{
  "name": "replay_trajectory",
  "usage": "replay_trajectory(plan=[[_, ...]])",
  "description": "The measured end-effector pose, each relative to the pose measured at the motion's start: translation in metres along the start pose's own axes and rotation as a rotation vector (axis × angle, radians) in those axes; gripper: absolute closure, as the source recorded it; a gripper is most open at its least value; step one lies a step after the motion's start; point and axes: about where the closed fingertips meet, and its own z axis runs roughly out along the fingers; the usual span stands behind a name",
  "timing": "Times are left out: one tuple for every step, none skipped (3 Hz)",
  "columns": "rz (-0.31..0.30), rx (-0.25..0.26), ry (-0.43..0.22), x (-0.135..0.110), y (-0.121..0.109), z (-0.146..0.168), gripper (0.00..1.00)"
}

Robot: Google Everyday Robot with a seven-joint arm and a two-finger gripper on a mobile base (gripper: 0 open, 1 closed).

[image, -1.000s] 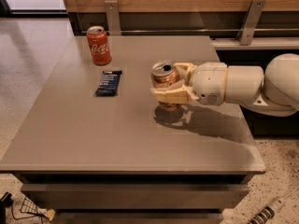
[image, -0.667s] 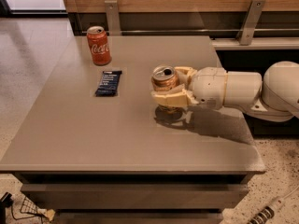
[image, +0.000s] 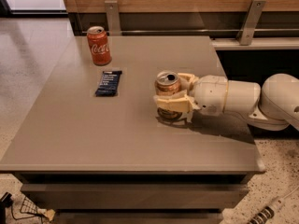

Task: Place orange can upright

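The orange can (image: 167,84) stands upright on the grey table (image: 93,134), right of centre, its silver top and pull tab facing up. My gripper (image: 171,97) reaches in from the right on a white arm. Its cream fingers (image: 173,104) wrap around the can's body, one in front and one behind, and hide its middle. The can's base appears to rest on the tabletop or just above it.
A red Coca-Cola can (image: 99,45) stands upright at the table's back left. A dark blue snack bar (image: 109,82) lies flat between it and the gripper. A wooden wall with metal brackets (image: 112,15) runs behind the table. The table's right edge lies under my arm.
The arm and the held can have barely shifted, perhaps a little lower toward the tabletop. The red can and snack bar have not moved.
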Motion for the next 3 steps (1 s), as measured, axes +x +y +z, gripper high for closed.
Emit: replay_trajectory(plan=[[0.026,0.005,-0.015,0.0083,-0.001,-0.0029,1.0],[0.026,0.005,-0.015,0.0058,-0.0014,-0.0031,0.83],[0.025,0.005,-0.015,0.0055,-0.0013,-0.003,0.51]])
